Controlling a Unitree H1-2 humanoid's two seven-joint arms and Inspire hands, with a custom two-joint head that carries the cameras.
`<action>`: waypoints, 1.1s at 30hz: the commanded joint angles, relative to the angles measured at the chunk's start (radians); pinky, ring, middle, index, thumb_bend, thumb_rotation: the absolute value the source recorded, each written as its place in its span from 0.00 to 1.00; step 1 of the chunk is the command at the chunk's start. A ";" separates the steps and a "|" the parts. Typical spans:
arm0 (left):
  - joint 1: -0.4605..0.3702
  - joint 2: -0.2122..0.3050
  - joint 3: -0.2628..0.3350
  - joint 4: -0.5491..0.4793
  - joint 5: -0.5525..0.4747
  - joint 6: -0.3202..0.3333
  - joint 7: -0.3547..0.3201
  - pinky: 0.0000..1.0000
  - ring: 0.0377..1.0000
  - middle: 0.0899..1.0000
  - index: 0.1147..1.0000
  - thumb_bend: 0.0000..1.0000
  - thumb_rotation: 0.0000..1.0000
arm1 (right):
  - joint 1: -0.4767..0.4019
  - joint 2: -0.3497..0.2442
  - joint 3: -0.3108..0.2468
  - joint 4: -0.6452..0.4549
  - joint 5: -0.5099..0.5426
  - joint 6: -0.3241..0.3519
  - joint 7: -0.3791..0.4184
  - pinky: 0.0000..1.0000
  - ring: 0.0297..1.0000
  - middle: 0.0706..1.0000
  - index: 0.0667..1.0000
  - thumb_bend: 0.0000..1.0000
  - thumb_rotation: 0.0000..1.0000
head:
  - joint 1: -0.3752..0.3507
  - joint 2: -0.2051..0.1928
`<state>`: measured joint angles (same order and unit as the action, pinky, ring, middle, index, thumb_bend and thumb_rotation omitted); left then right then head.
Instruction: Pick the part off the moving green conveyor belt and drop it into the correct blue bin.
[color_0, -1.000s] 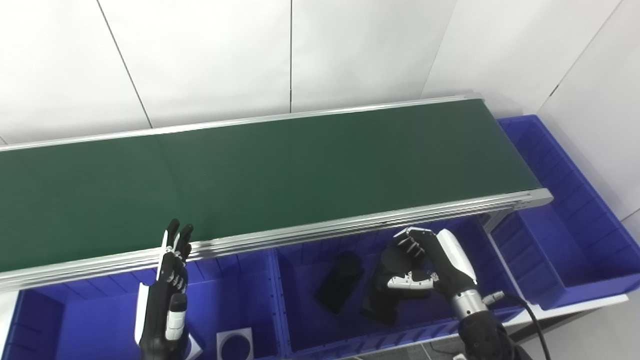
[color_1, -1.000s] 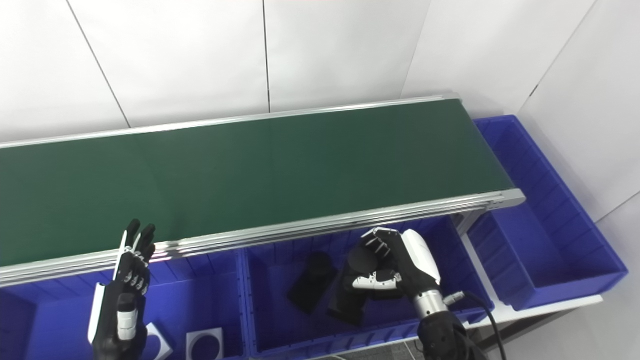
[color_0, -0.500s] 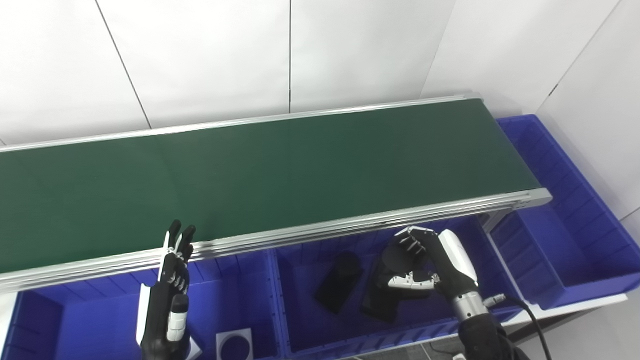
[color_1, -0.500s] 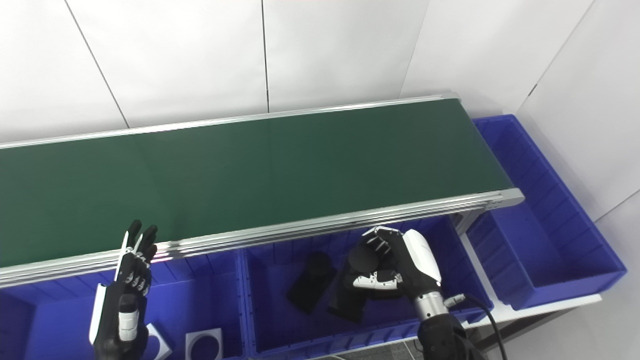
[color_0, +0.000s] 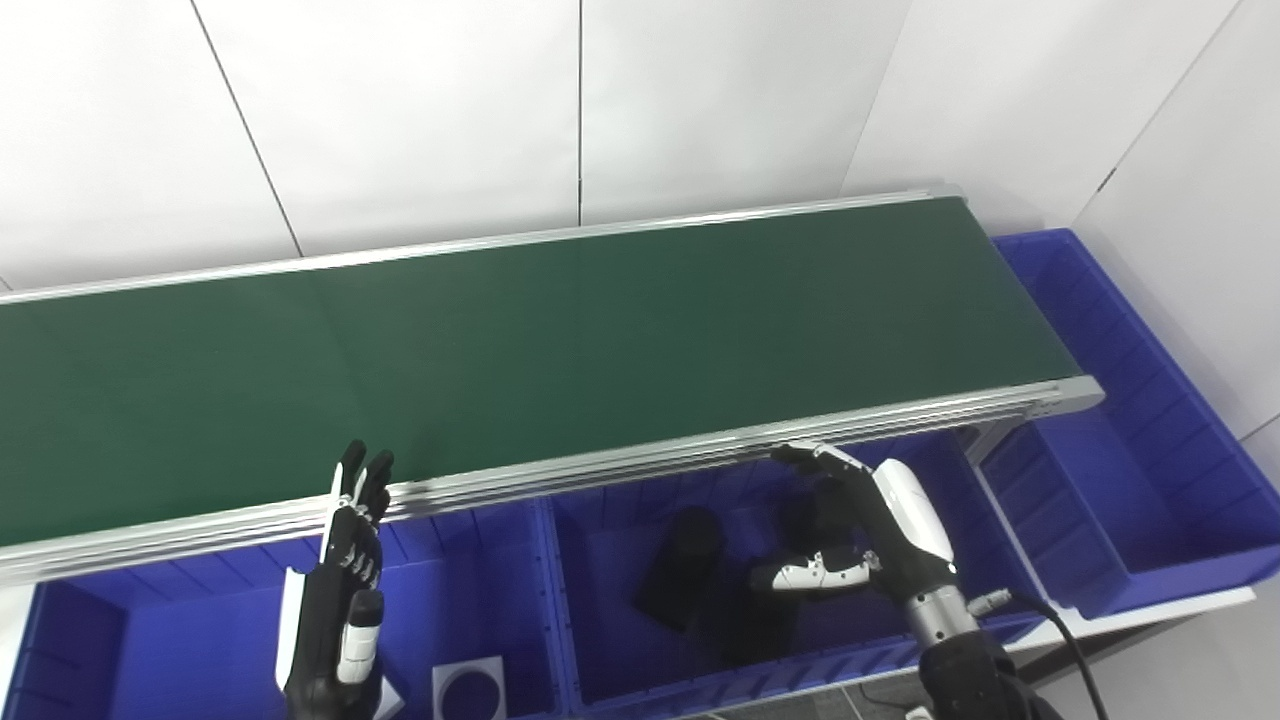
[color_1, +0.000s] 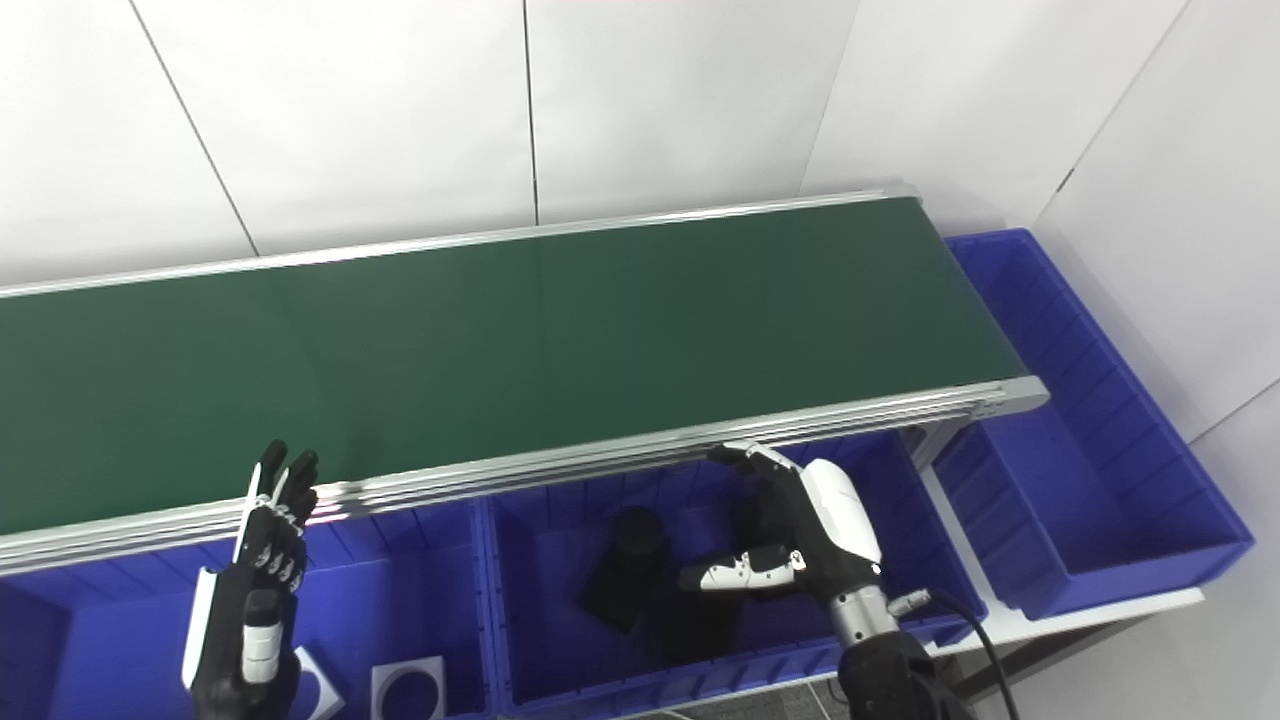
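Hovering spread and empty over middle bin, right hand above just-dropped black part, beside another part; left hand flat, fingers straight; risk of fingertips clipping rail when lifting

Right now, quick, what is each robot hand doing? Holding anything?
Left hand: open, fingers straight up, holding nothing.
Right hand: open, fingers spread over the middle blue bin, holding nothing; a black part lies below it.
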<state>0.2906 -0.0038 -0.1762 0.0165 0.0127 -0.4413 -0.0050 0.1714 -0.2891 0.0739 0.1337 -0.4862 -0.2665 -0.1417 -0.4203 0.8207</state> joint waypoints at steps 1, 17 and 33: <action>-0.007 0.006 -0.001 -0.032 -0.001 -0.028 -0.020 0.99 0.98 0.95 1.00 0.86 0.94 | -0.006 -0.010 0.000 -0.032 0.019 -0.033 0.006 0.65 0.72 0.75 0.73 1.00 0.27 | 0.005 0.002; -0.051 0.056 0.047 0.054 -0.029 -0.029 -0.059 0.97 0.97 0.94 0.99 0.84 0.93 | -0.027 0.083 0.114 -0.086 0.226 -0.177 0.105 0.73 0.81 0.82 0.81 1.00 0.56 | 0.148 -0.047; -0.084 0.059 0.008 0.095 0.044 -0.029 -0.019 0.98 0.96 0.94 0.98 0.80 0.94 | -0.042 0.300 0.164 -0.037 0.428 -0.179 0.160 1.00 1.00 0.99 1.00 1.00 1.00 | 0.361 -0.116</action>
<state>0.2177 0.0539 -0.1613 0.1274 0.0374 -0.4412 -0.0364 0.1338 0.0037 0.2387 0.1177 -0.0641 -0.4068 0.0050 -0.0600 0.7040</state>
